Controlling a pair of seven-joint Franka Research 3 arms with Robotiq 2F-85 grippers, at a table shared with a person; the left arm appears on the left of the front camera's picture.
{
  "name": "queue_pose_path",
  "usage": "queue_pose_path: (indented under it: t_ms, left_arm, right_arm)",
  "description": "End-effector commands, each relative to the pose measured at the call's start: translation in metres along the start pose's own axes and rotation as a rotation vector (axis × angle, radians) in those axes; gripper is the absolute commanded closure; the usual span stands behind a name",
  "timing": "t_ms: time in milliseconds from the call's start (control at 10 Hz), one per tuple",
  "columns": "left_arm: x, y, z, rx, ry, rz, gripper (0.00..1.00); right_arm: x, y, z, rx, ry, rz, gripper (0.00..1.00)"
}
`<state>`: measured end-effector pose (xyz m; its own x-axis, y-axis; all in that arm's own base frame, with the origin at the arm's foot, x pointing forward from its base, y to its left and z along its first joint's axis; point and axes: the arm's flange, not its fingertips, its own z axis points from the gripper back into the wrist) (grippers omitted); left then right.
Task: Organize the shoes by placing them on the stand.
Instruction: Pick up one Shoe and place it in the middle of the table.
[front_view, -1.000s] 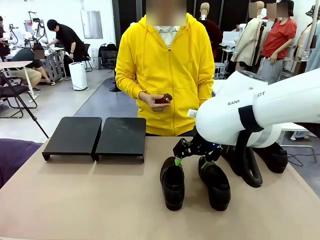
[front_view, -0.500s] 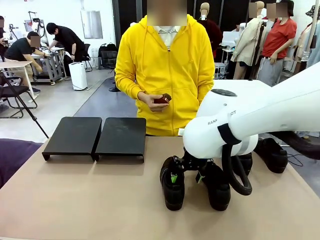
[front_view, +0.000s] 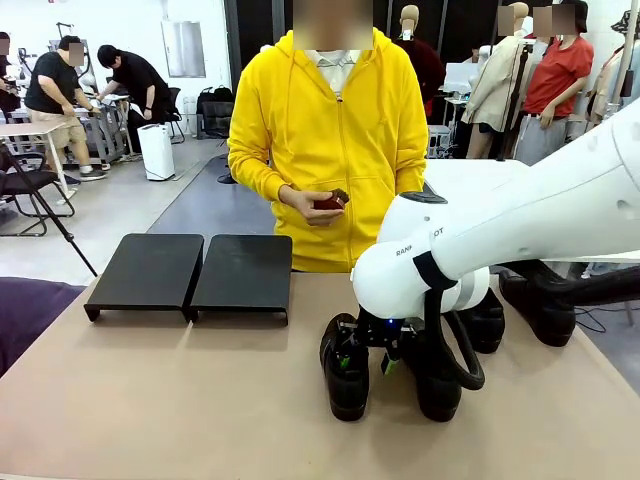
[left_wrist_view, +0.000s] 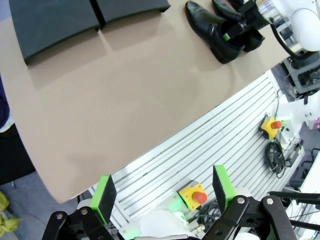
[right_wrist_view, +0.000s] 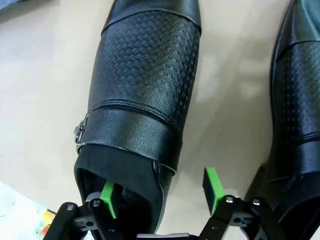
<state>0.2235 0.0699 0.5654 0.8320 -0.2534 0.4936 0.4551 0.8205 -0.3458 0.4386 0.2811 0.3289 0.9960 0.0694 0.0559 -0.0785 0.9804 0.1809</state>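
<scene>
Two black shoes lie side by side at mid-table, the left shoe (front_view: 347, 388) and the right shoe (front_view: 438, 392), toes away from me. My right gripper (front_view: 365, 362) is down at the left shoe's heel. In the right wrist view this gripper (right_wrist_view: 160, 192) is open: one green pad sits inside the shoe (right_wrist_view: 145, 90) opening, the other outside its side wall. Two more shoes (front_view: 488, 322) (front_view: 542, 308) lie behind the arm. The black stand (front_view: 190, 272) has both trays bare. My left gripper (left_wrist_view: 163, 192) hangs open off the table's near edge, nothing between its fingers.
A person in a yellow hoodie (front_view: 330, 130) stands at the far edge, holding a small dark red object (front_view: 328, 201). A white slatted surface (left_wrist_view: 220, 150) with yellow boxes carrying red buttons (left_wrist_view: 192, 192) lies below the left gripper. Bare tabletop (front_view: 180, 400) stretches in front of the stand.
My right arm has swung left and down, bringing the gripper from above the gap between the two shoes onto the left shoe's heel opening. The shoes and stand have not moved.
</scene>
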Motion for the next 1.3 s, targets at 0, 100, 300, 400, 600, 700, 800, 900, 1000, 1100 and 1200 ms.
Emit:
queue_pose_path:
  t_ms: [0,100,300,400,600,700,800,900,1000,1100,1200]
  left_arm:
    - [-0.001,0.001,0.002,-0.012,-0.003,-0.012,0.0]
    - [-0.001,0.001,0.002,-0.012,-0.003,-0.012,0.0]
    - [-0.001,0.001,0.002,-0.012,-0.003,-0.012,0.0]
    - [-0.001,0.001,0.002,-0.012,-0.003,-0.012,0.0]
    - [-0.001,0.001,0.002,-0.012,-0.003,-0.012,0.0]
    - [-0.001,0.001,0.002,-0.012,-0.003,-0.012,0.0]
    - [-0.001,0.001,0.002,-0.012,-0.003,-0.012,0.0]
    - [-0.001,0.001,0.002,-0.012,-0.003,-0.012,0.0]
    - [-0.001,0.001,0.002,-0.012,-0.003,-0.012,0.0]
    - [-0.001,0.001,0.002,-0.012,-0.003,-0.012,0.0]
    - [-0.001,0.001,0.002,-0.012,-0.003,-0.012,0.0]
  right_arm:
    - [0.005,0.011,0.003,-0.04,-0.002,-0.022,1.0]
    - [0.006,0.01,0.003,-0.038,0.006,-0.023,1.0]
    - [0.006,0.009,0.003,-0.04,0.021,-0.031,1.0]
    - [0.003,0.011,0.006,-0.037,0.017,-0.025,1.0]
    - [0.0,0.016,0.017,-0.05,0.011,-0.016,1.0]
    - [-0.002,0.02,0.021,-0.065,0.021,-0.017,1.0]
    - [-0.006,0.027,0.027,-0.073,0.034,-0.016,1.0]
    - [-0.016,0.036,0.04,-0.093,0.019,-0.022,1.0]
    - [-0.035,0.044,0.056,-0.09,0.013,-0.032,1.0]
    - [-0.059,0.051,0.067,-0.06,0.027,-0.068,1.0]
    - [-0.082,0.063,0.071,-0.059,-0.002,-0.144,1.0]
